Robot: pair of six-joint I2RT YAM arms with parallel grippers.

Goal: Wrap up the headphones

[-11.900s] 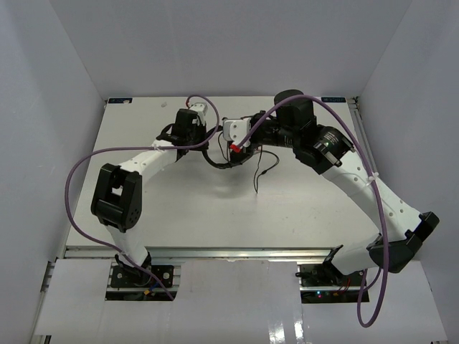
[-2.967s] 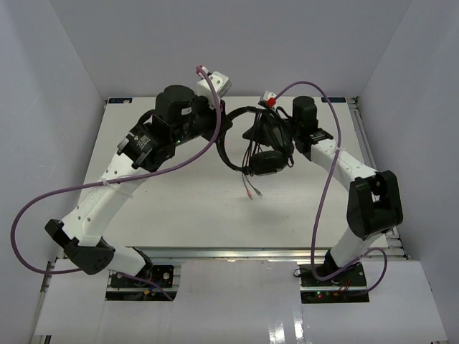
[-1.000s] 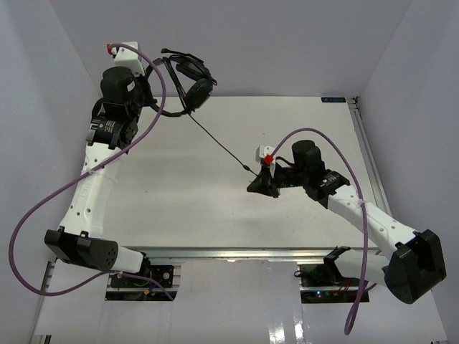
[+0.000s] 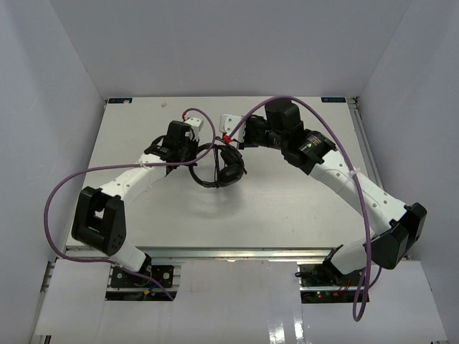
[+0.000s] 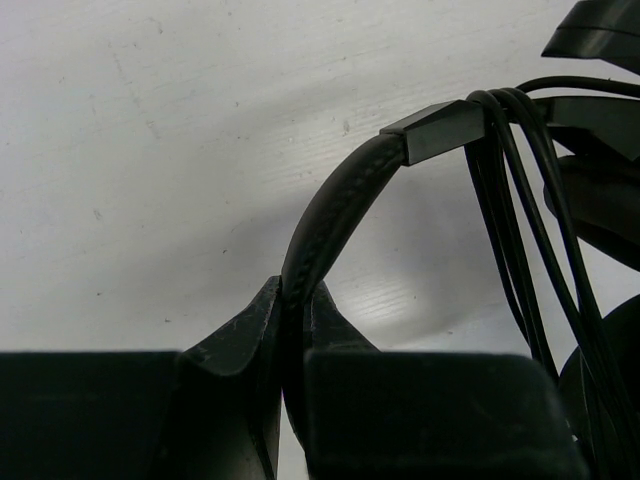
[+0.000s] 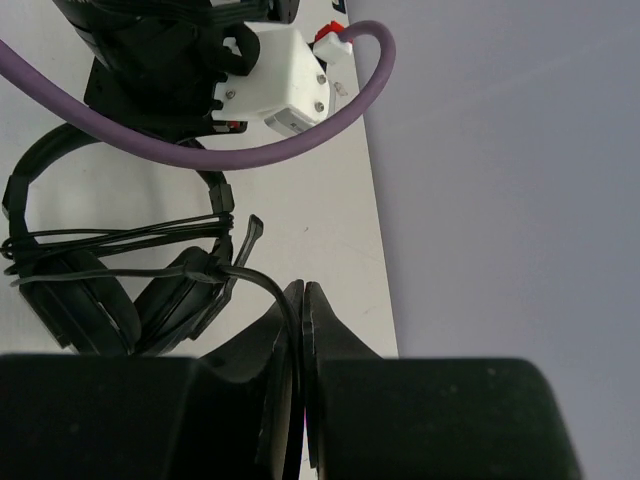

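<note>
Robot lab cell — white walls (image 4: 237,43) enclosing table (image 4: 287,208).

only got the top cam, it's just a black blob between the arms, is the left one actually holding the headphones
Observer: Yes. The left wrist view shows the left gripper shut on the padded headband.
Operator: and the right one
Observer: The right gripper is shut on the thin cord, well above the earcups.
Operator: any wraps on yet
Observer: Yes. Several strands of cord run bundled across the headband's two sides, just above the earcups.
</note>
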